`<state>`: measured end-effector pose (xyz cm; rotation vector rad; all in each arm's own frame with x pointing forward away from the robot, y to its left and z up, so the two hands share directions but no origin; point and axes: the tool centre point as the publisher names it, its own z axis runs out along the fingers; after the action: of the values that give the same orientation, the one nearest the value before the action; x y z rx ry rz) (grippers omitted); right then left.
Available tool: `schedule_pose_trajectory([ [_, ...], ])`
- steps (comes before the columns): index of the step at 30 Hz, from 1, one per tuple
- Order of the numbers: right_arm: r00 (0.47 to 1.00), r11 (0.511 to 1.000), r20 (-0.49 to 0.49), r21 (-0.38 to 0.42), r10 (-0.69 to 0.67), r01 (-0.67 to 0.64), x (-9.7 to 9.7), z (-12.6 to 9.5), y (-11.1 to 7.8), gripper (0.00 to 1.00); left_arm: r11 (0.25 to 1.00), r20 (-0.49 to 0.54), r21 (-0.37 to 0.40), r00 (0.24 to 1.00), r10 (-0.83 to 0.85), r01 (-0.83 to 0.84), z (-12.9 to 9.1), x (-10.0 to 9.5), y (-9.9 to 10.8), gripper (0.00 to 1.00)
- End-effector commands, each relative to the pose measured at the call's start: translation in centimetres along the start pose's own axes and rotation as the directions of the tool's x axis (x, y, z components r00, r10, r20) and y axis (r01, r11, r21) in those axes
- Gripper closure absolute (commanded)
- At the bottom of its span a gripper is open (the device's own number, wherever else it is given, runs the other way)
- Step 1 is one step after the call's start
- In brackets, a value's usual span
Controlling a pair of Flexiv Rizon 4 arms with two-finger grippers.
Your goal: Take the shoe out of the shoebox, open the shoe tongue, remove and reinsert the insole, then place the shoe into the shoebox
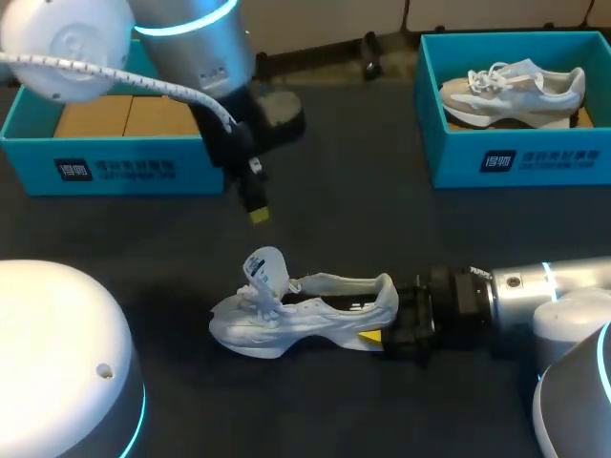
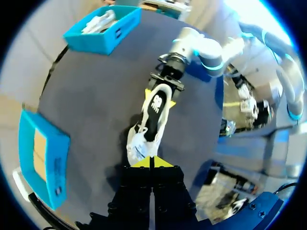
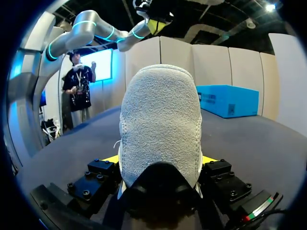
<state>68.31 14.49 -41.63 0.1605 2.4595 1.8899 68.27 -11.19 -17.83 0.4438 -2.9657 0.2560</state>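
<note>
A white sneaker (image 1: 296,315) lies on the dark table near the middle, toe to the left, its tongue (image 1: 267,267) standing up. My right gripper (image 1: 382,329) comes in from the right and is shut on the shoe's heel (image 3: 160,124), a yellow fingertip (image 3: 207,159) pressed on either side. My left gripper (image 1: 258,215) hangs above and behind the toe, shut and empty. From the left wrist, its closed tips (image 2: 150,163) are over the shoe (image 2: 139,141), whose dark insole (image 2: 156,108) lies inside. The right gripper (image 2: 165,88) shows at the heel.
An open blue shoebox (image 1: 516,157) at the back right holds a second pale sneaker (image 1: 511,91). Another blue box (image 1: 105,167) with brown cardboard inside stands at the back left. The left arm's gripper (image 3: 156,24) shows high above the shoe in the right wrist view.
</note>
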Motion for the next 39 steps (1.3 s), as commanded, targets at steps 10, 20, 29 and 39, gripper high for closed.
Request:
schedule_pose_trajectory([
  [10, 1.0, 1.0, 0.002, 0.002, 0.0, 0.0, 0.0, 0.1, 0.0, 1.0, 0.948, 0.026, 0.005, 0.948, 0.318, -0.318, 5.1, 1.4, -4.3, 1.0],
  [20, 1.0, 1.0, 0.002, 0.002, 0.0, 0.0, 0.0, 0.1, 0.0, 1.0, 0.948, 0.026, 0.005, 0.948, 0.318, -0.318, 5.1, 1.4, -4.3, 1.0],
  [29, 1.0, 1.0, 0.002, 0.002, 0.0, 0.0, 0.0, 0.1, 0.0, 1.0, 0.906, -0.062, -0.025, 0.905, 0.421, -0.424, 10.6, 0.7, -6.0, 1.0],
  [39, 1.0, 1.0, 0.002, 0.002, 0.0, 0.0, 0.0, 0.1, 0.0, 1.0, 0.886, -0.101, -0.051, 0.885, 0.455, -0.461, 13.6, 1.2, -6.0, 1.0],
])
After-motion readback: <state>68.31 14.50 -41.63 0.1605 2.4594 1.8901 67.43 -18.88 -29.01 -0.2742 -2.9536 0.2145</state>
